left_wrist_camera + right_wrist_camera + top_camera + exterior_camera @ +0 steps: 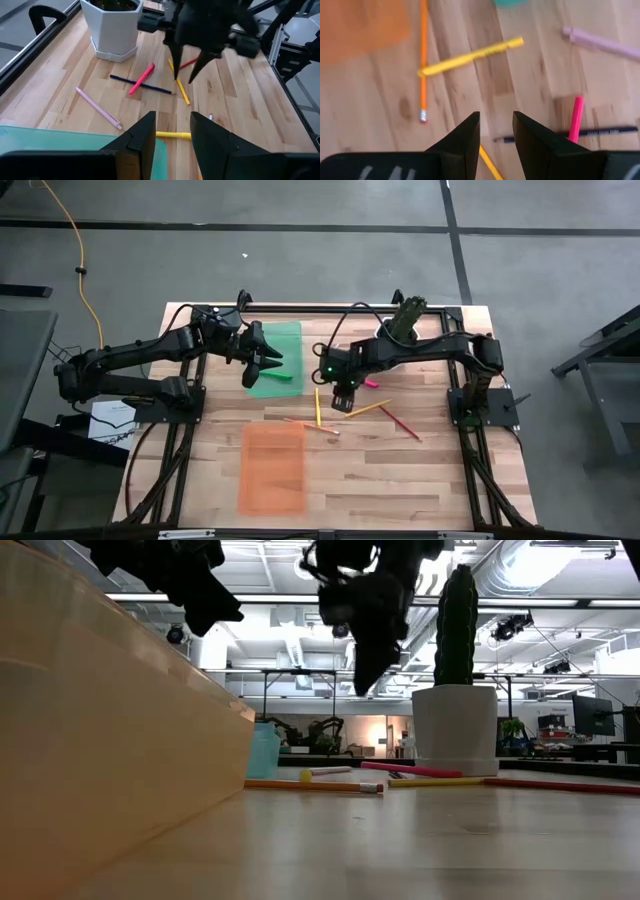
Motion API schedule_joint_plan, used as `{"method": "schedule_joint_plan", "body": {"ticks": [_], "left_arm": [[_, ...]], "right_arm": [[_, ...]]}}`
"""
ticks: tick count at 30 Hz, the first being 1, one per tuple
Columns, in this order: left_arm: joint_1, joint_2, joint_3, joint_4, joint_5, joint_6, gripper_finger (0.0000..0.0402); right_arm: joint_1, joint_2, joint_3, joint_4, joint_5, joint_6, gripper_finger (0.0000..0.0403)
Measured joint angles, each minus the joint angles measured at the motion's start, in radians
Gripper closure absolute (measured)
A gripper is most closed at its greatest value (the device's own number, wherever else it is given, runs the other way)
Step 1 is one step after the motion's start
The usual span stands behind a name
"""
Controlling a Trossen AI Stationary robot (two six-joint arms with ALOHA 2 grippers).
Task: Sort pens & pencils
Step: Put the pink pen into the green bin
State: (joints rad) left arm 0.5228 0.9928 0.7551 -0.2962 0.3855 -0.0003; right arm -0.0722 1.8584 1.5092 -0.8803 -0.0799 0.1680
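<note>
The bench [400, 470] is pale wood planking in a black frame, on a grey floor crossed by dark lines. A green tray [277, 350] and an orange tray [272, 470] lie on it, with a potted cactus [408, 315] at the far edge. The left gripper [262, 365] hangs over the green tray, fingers apart and empty; a green pen [283, 376] lies there. The right gripper [342, 402] hovers, fingers apart, over scattered pencils [318, 408] and pens [576, 120] mid-bench. Beyond is a white-ceilinged workshop.

Right gripper [344, 398] hides pens beneath it – orange tray [90, 740] blurs, cut off at nine o'clock.
</note>
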Motion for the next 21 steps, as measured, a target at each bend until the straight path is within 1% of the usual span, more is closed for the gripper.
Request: {"method": "schedule_joint_plan", "body": {"ticks": [10,14,21], "left_arm": [[0.0,0.0,0.0,0.0,0.0,-0.005,0.0291],[0.0,0.0,0.0,0.0,0.0,-0.005,0.0291],[0.0,0.0,0.0,0.0,-0.003,-0.008,0.0291]], "right_arm": [[-0.058,0.0,-0.113,0.069,0.016,0.065,0.0295],[-0.083,0.001,-0.121,0.067,0.046,0.071,0.0295],[-0.134,0.001,-0.121,0.054,0.046,0.08,0.0295]]}}
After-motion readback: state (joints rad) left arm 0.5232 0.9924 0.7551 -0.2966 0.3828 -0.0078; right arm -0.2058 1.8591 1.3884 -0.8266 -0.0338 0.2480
